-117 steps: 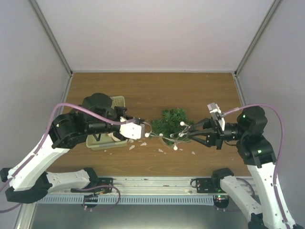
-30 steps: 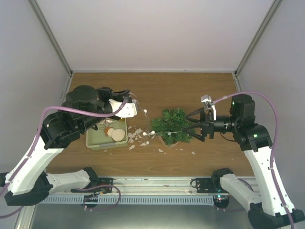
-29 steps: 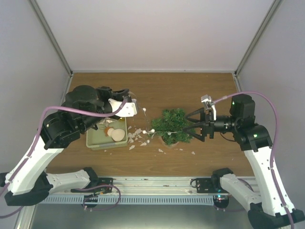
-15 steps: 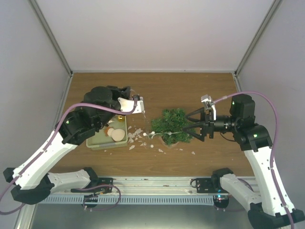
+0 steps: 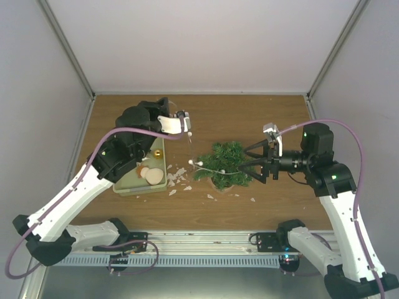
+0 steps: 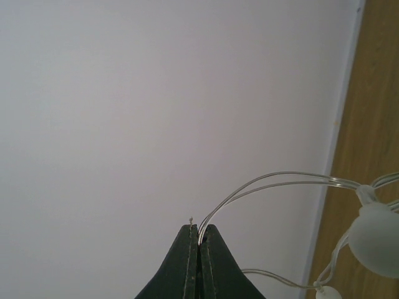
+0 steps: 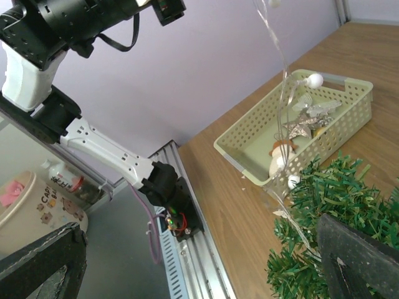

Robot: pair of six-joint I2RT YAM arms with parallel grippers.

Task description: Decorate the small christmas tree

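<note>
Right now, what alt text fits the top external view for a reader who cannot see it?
The shut left fingers hold up a light string with white bulbs, which trails onto the small christmas tree at the centre of the table. The right fingers stand wide open beside the tree; a pale green tray of ornaments sits to its left.

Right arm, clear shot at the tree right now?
Likely yes. The right gripper is open beside the tree, nothing between them. Only snag: the light string draped across it, pinched in the left gripper.
</note>
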